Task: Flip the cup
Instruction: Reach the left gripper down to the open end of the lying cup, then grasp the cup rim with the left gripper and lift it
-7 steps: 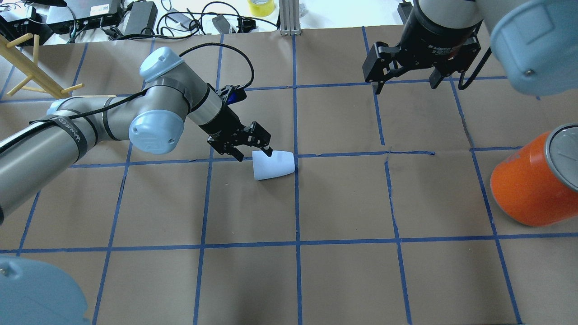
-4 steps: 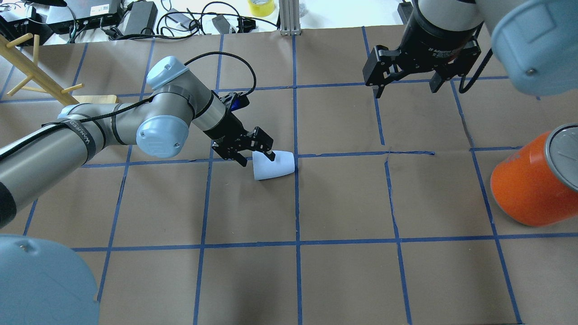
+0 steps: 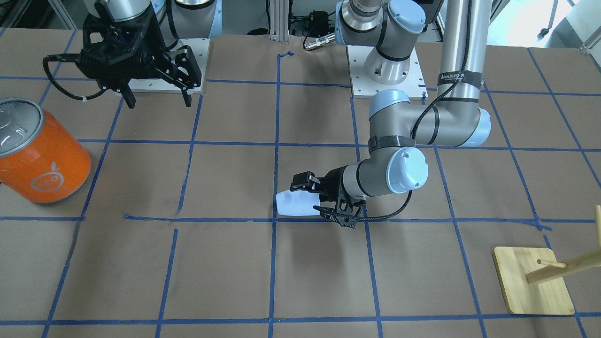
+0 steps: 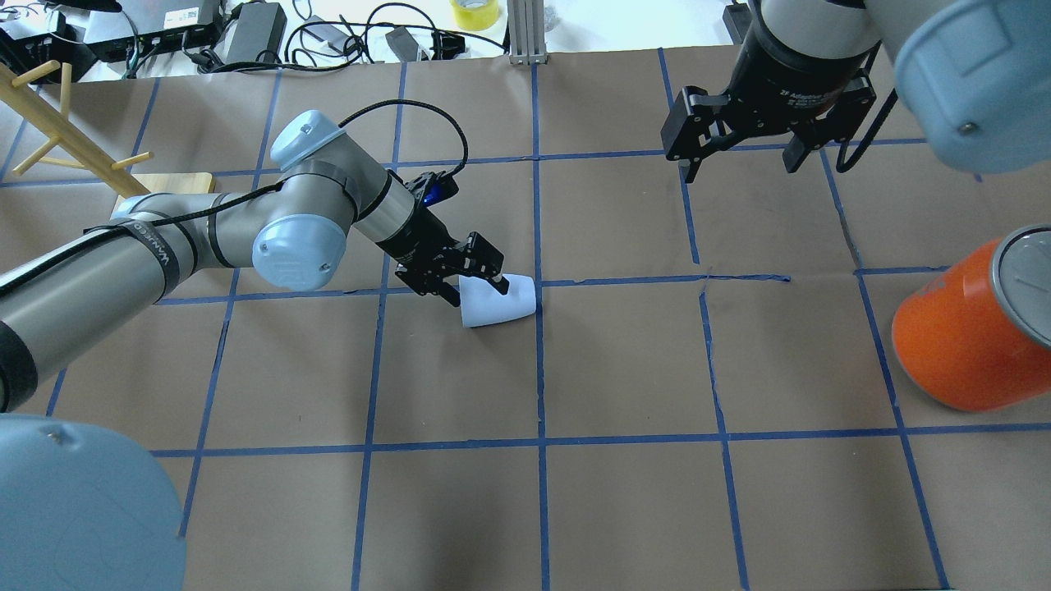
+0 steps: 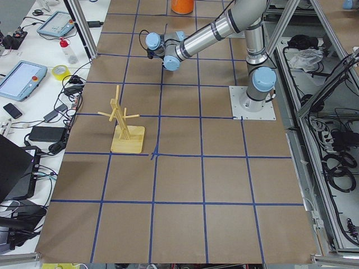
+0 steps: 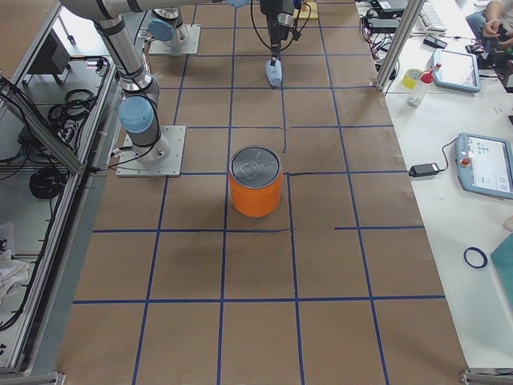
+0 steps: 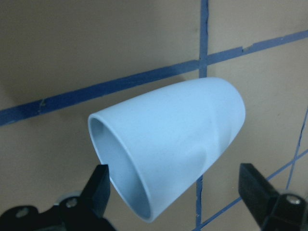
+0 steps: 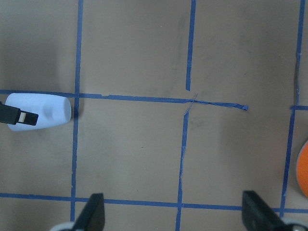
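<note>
Advanced toward 4 o'clock in the overhead view, the left jaws were brought further around the cup (image 4: 499, 302), which had stayed lying on its side just 9 o'clock of the bench (image 4: 624, 369) centre, mouth toward 9 o'clock. Grasping was judged under way; closing, then lifting and turning upright, would be called for. Left jaws were spread astride the rim, nothing pinched. Right jaws were spread, empty, at 1 o'clock.

Bench (image 4: 624, 509) is covered in brown paper and marked into squares by blue tape (image 4: 542, 443). Light is even, shadows soft. A white side table (image 6: 449, 128) runs along one long edge behind aluminium posts (image 6: 398, 36), carrying tablets (image 6: 485, 164), black cables (image 4: 345, 37) and a yellow tape roll (image 4: 475, 12).
</note>
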{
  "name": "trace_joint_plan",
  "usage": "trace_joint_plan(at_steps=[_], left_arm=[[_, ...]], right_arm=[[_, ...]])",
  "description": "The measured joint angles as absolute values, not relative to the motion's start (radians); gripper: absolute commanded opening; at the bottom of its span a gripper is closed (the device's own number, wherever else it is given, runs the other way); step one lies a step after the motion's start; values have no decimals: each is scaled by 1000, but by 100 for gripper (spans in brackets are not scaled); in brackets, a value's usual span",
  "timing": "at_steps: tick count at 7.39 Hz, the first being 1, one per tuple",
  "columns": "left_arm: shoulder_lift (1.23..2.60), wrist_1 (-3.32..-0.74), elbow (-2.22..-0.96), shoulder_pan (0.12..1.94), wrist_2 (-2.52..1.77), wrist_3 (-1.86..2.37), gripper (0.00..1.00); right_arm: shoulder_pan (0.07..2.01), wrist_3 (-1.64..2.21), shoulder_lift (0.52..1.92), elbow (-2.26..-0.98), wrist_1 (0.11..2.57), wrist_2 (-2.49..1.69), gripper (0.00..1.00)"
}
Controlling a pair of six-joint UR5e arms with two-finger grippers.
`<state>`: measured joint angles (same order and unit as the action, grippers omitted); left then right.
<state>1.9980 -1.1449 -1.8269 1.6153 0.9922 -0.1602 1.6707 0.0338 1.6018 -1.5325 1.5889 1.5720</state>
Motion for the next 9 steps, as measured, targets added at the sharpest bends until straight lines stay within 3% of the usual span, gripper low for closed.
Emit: trace_joint_plan(at_steps=[6, 9], left_arm=[[1981, -1157, -1815, 1615, 905, -137, 0], [1976, -1159, -1810, 1617, 901, -131, 0]], right_arm=[[1672, 31, 1602, -1534, 1590, 1589, 100], [1672, 25, 1601, -1534, 1589, 1589, 100]])
